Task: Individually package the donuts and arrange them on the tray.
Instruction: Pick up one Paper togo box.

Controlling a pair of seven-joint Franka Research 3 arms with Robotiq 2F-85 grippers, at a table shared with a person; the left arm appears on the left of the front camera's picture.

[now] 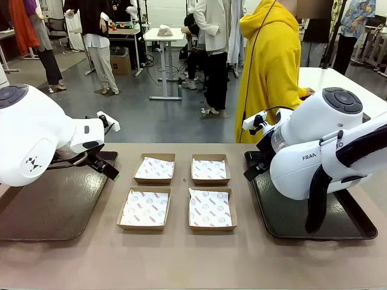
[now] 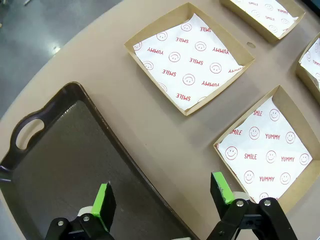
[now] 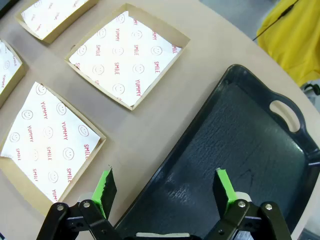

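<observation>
While you look across the table (image 1: 181, 260), both grippers stand wide apart and hold nothing. Your left gripper (image 2: 162, 195) hangs over the inner rim of the left tray (image 2: 60, 150). One green pad (image 2: 104, 199) is above the tray's dark floor, and the other is above bare tabletop just beside a box. Your right gripper (image 3: 164, 181) sits the same way over the inner rim of the right tray (image 3: 245, 135), with one pad above the tray and the other above the table close to a box's edge. The left tray lies along the table's left edge and the right tray along its right edge; each has a cut-out handle. Between them, at the table's middle, you have four shallow cardboard boxes (image 1: 154, 168) in two rows of two, apart from one another. Each is lined with white paper printed in red with "SMILE", "YUMMY" and smiley faces. A person in a yellow hoodie (image 1: 269, 66) stands at the far edge, near the right tray.
</observation>
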